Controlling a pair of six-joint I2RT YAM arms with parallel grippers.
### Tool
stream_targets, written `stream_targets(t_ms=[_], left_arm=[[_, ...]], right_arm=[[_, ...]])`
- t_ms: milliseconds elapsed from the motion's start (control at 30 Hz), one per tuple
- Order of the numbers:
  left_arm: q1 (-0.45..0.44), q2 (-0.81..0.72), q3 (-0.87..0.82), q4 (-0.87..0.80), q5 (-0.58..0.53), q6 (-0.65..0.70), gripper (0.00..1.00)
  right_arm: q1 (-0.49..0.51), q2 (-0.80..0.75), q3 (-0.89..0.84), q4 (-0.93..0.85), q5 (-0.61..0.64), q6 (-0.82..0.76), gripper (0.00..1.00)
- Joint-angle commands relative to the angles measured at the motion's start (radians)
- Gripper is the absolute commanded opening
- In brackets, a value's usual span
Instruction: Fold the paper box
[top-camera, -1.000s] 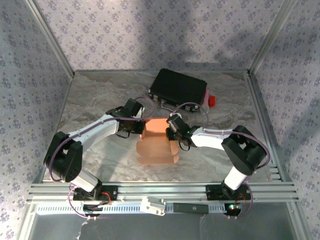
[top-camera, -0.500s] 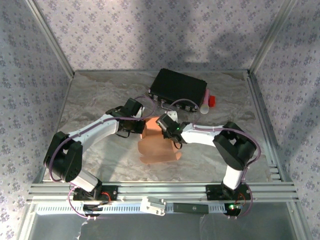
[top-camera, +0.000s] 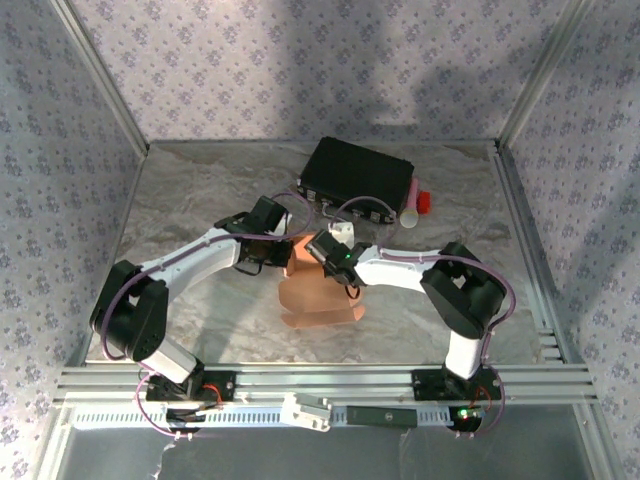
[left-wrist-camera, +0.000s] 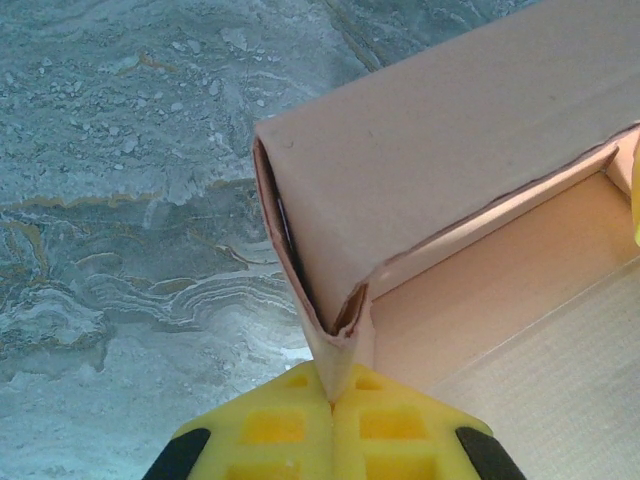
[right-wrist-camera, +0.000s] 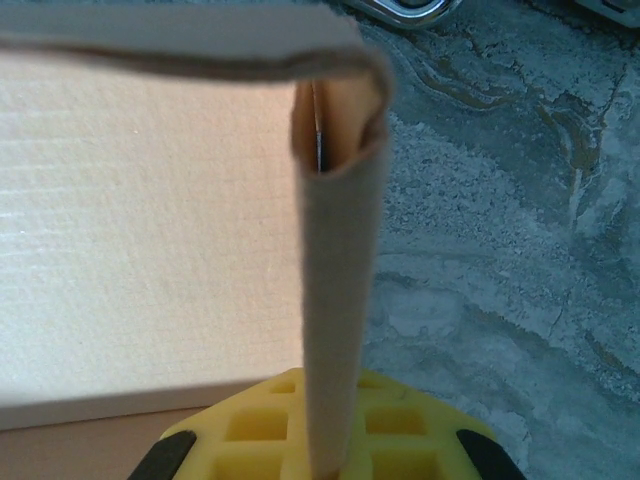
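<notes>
Moved: right end effector (right-wrist-camera: 325, 452) had turned and closed on the paper box (top-camera: 318, 298) | left end effector (left-wrist-camera: 332, 396) clamped on box's corner fold | box mid-tabletop (top-camera: 200, 210), near black case (top-camera: 355, 172) | right end effector pinched on upright flap

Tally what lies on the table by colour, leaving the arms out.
Salmon-pink: 1, the paper box
Black: 1, the hard case
Red and pink: 2, a red block and a pink tube with a pale end, at the right end of the hard case
Total: 4
</notes>
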Motion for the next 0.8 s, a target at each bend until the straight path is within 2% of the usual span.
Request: stream_targets(t_ms=[0, 67, 200, 367, 533, 633, 767], left_arm=[[-0.002, -0.002, 0.024, -0.035, -0.009, -0.005, 0.0], [-0.002, -0.003, 0.025, -0.036, -0.009, -0.004, 0.0], [-0.003, 0.0, 0.023, -0.036, -0.012, -0.006, 0.0], [-0.002, 0.003, 0.023, -0.033, -0.013, -0.008, 0.0], [-0.003, 0.005, 0.026, -0.034, -0.011, -0.007, 0.0], [-0.003, 0.005, 0.032, -0.039, -0.011, -0.005, 0.0], [-0.002, 0.002, 0.037, -0.046, -0.011, 0.0, 0.0]], right_arm=[[-0.004, 0.027, 0.022, -0.08, 0.078, 0.013, 0.0], [-0.004, 0.025, 0.023, -0.078, 0.064, 0.008, 0.0], [-0.004, -0.034, -0.011, -0.017, -0.003, -0.035, 0.28], [-0.004, -0.137, -0.043, 0.048, -0.121, -0.128, 0.42], [-0.036, -0.221, -0.089, 0.085, -0.222, -0.134, 0.46], [-0.087, -0.278, -0.169, 0.178, -0.314, -0.143, 0.47], [-0.152, -0.31, -0.263, 0.296, -0.439, -0.183, 0.41]])
